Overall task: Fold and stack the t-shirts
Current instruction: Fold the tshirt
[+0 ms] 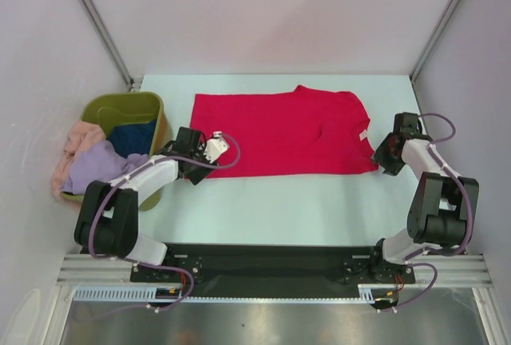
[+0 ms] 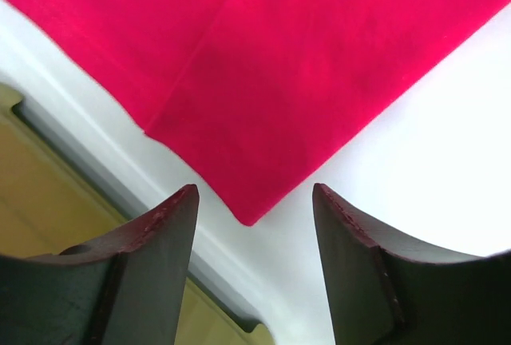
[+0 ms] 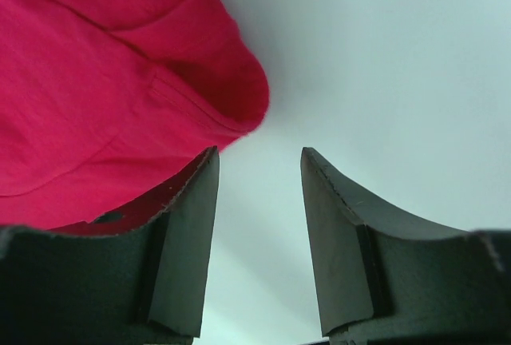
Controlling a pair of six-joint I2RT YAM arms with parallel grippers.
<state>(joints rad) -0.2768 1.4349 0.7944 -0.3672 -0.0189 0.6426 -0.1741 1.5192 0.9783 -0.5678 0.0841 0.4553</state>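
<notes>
Red t-shirt [image 1: 283, 133] lies flat across the far half of the bench [image 1: 279, 209], long side running left to right. A narrow bare strip runs along its far edge. A wide bare band lies on the near side, between my two arms.

Left jaws: apart, holding nothing. The tee's near-left corner [image 2: 249, 216] points into the gap just ahead of the tips.

Right jaws: apart, nothing between them. The rounded sleeve fold [image 3: 239, 97] at the tee's right edge sits just ahead of one finger; I cannot tell if it touches. Bare bench beyond, to the right wall.

Olive-green tub [image 1: 152, 105] stands at the bench's left edge, beside my left arm. Inside it is dark blue cloth [image 1: 132, 136]. Lavender cloth [image 1: 100, 165] and peach-pink cloth [image 1: 80, 141] spill over its left rim.
</notes>
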